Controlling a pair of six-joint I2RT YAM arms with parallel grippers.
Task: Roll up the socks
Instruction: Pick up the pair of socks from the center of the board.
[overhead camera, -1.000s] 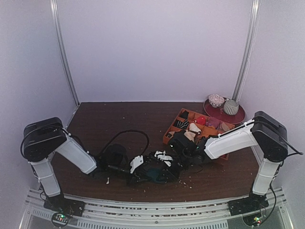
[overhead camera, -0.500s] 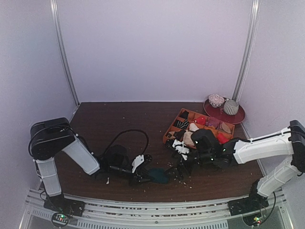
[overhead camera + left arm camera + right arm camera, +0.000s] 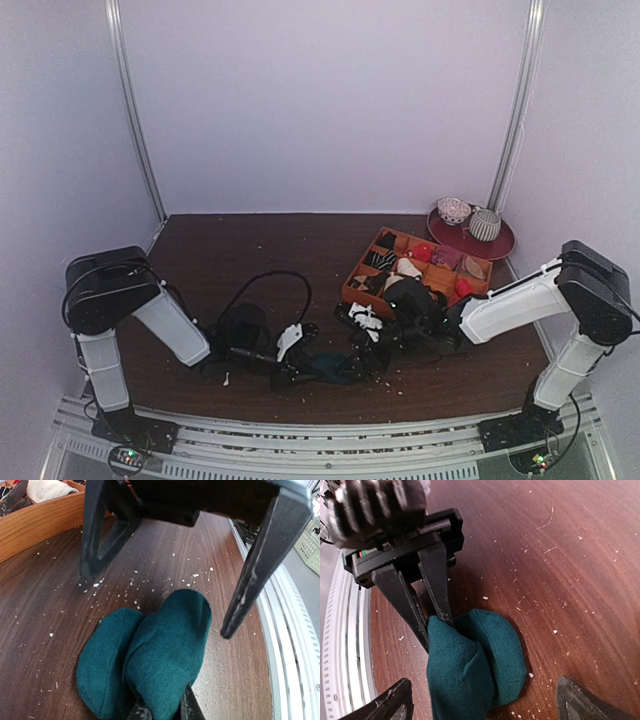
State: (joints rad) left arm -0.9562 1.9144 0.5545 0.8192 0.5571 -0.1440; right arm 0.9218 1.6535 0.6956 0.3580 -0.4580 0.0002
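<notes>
**If Tugged, Unrolling Is Risked**

Top: the socks (image 3: pixel 335 368) are clenched at 6 o'clock by the left gripper (image 3: pixel 300 374). Left wrist: the right gripper (image 3: pixel 156 604) is released. Right wrist: only an edge seems pinched, so grip could be lost.

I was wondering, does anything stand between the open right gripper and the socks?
Nothing visible does. Only bare, crumb-flecked table lies between the right gripper and the socks; the left gripper pinches them from the far side, out of that path.
</notes>
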